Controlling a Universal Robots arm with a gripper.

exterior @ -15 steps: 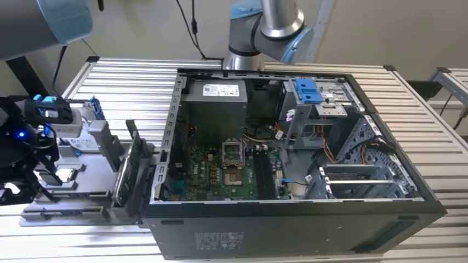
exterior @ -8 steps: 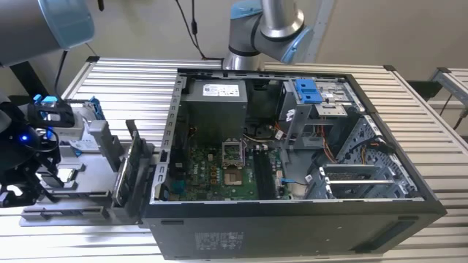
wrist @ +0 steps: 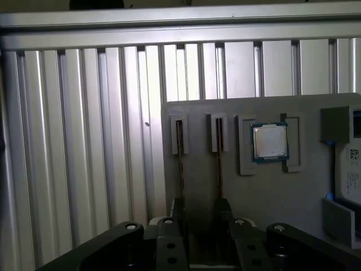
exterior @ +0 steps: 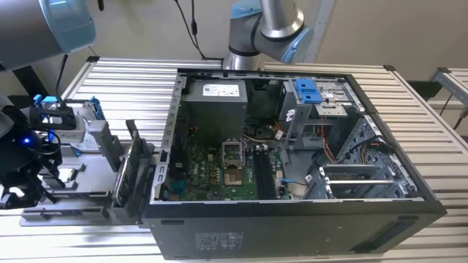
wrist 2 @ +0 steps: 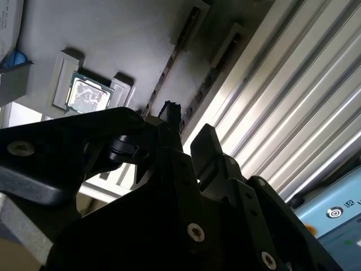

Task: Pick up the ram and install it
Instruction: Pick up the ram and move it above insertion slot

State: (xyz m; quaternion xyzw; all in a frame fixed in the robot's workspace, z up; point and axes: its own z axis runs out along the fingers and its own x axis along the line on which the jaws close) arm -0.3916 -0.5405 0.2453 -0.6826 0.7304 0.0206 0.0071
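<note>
Pick-up step: gripper (wrist: 199, 206) hovering over the tray (wrist: 271, 209), ram (wrist: 180, 164) not grabbed yet.
The fingers (wrist: 221, 210) are apart and empty. The ram stands on edge in a tray slot (another stick is slotted just beside it), seemingly clear of the fingers, and I can't tell which stick they bracket. I'd say a clean grab needs both fingers straddling one thin edge squarely. The case (exterior: 292, 230) sits beside the tray, on the exterior view's right.

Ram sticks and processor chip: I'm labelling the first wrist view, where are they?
Ram stick beside the chip (wrist: 219, 155), first wrist view, thin edge.
Other ram stick (wrist: 180, 155), first wrist view, thin edge.
Processor chip (wrist: 269, 141), first wrist view, silver lid.
</note>
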